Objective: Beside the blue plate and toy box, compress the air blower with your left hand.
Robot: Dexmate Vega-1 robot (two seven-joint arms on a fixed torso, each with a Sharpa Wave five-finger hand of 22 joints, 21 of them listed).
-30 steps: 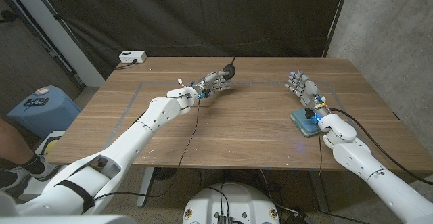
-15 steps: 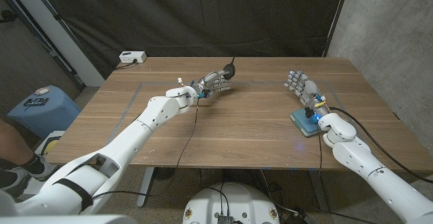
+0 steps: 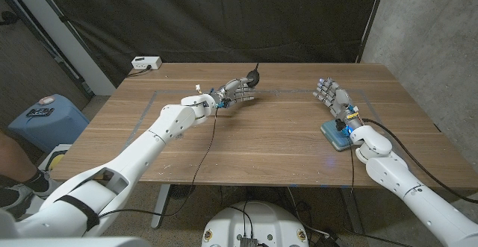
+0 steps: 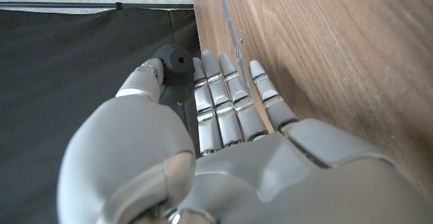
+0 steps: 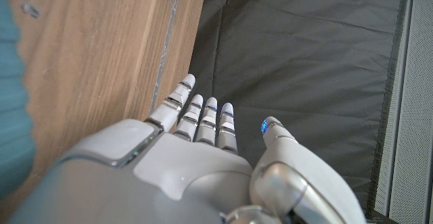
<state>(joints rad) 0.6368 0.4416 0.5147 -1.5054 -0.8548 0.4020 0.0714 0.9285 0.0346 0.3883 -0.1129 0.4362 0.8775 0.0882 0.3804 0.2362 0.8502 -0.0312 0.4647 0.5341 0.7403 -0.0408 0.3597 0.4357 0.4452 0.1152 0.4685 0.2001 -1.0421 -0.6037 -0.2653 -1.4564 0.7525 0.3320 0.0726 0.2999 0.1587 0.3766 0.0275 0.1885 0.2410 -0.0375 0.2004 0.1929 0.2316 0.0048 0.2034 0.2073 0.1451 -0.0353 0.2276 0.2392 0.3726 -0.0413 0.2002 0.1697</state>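
Note:
The black air blower [image 3: 255,74] is in my left hand, held above the table near the table's far edge, about the middle. My left hand [image 3: 237,92] holds it with fingers stretched out; in the left wrist view the blower [image 4: 177,60] sits right at the thumb tip, between it and the fingers, in the left hand's grip. My right hand [image 3: 330,95] stands upright with fingers spread and empty, over a teal blue plate or box [image 3: 334,136] at the right. That right hand [image 5: 196,156] shows the teal edge [image 5: 10,129] beside it.
A white power strip [image 3: 146,63] lies at the table's far left corner. A thin black cable [image 3: 209,146] trails from my left arm across the wood. A blue container [image 3: 45,116] and a person's leg [image 3: 15,165] are on the floor at the left.
My left forearm has shifted very slightly; the hand stays at the blower. The right hand has not moved.

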